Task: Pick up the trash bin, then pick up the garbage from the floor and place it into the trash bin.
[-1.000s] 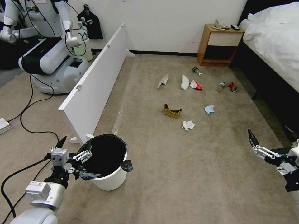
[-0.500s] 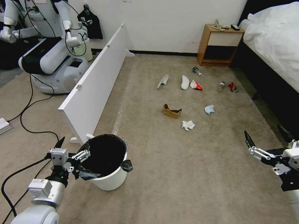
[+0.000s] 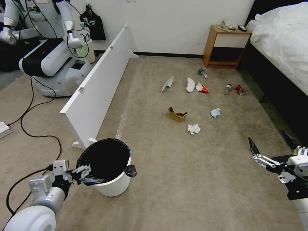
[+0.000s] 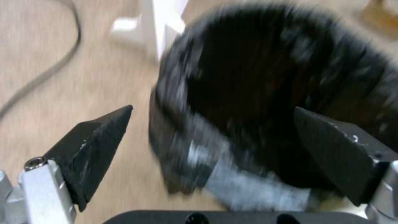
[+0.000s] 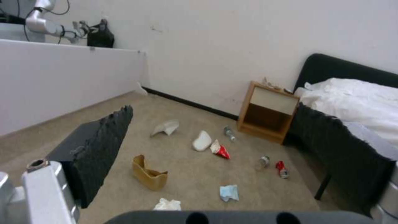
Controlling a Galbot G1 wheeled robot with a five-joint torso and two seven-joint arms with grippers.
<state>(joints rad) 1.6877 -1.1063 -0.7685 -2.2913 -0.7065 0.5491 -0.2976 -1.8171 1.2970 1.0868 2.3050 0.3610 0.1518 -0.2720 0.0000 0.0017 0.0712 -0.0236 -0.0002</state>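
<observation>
In the left wrist view, the round white plastic trash bin (image 4: 265,186) with its black bag liner is motion-blurred; rim contact cannot be confirmed. Beside it, the white partition panel (image 4: 164,18) is apparently cropped by the frame edge.

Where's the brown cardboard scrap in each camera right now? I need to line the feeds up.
Head view: brown cardboard scrap on the carpet mid-frame, just beyond the crumpled white tissue.
Left wrist view: blurred at the top right corner, cut by the frame edge.
Right wrist view: lower centre, past the tissue.
Shared landmark: the wooden nightstand.
</observation>
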